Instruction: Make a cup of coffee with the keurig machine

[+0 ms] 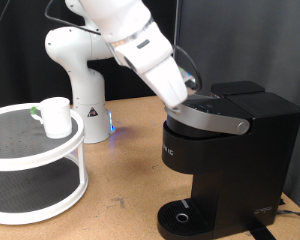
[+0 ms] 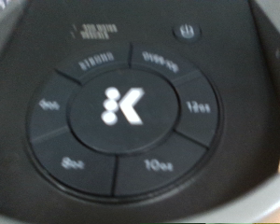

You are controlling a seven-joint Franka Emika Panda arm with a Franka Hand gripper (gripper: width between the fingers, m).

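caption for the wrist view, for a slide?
Close-up of the keurig machine lid: round brew-size button dial with central K logo, power button above.

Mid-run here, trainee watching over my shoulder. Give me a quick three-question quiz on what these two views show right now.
1. True or false: the cup stands on the drip tray of the keurig machine.
2. Where does the cup stand? A) on the top level of the white two-tier stand B) on the table C) on the machine's lid
3. Fill in: the wrist view looks closely at the machine's round ____ panel.

Key
1. False; the tray holds no cup.
2. A, at the exterior view's left.
3. Button. The gripper itself shows only in the exterior view; the arm's end is over the machine's top.
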